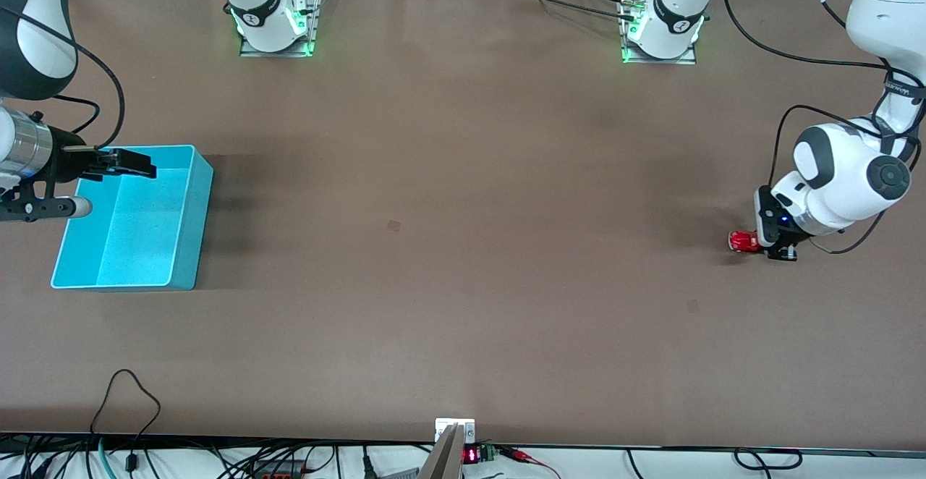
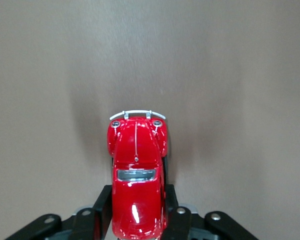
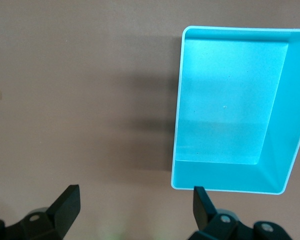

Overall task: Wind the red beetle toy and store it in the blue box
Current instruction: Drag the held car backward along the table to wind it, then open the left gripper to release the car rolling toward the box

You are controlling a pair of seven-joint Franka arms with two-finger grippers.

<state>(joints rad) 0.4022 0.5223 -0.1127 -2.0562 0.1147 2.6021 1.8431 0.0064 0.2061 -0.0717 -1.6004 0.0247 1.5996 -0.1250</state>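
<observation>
The left gripper (image 1: 761, 242) pinches the red beetle toy (image 1: 743, 241) low over the table (image 1: 463, 247), while the right gripper (image 1: 134, 163) waits spread wide above the blue box (image 1: 184, 233).

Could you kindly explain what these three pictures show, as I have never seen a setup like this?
Two white robot arms stand at a brown table, each ending in a two-fingered gripper. The wide picture comes from a high camera facing them; the other two come from cameras on the arms' wrists. At the left arm's end of the table, the left gripper has its jaws shut on the red beetle toy, low at the tabletop. At the right arm's end, the right gripper hangs with jaws open over the blue box, which is empty.
</observation>
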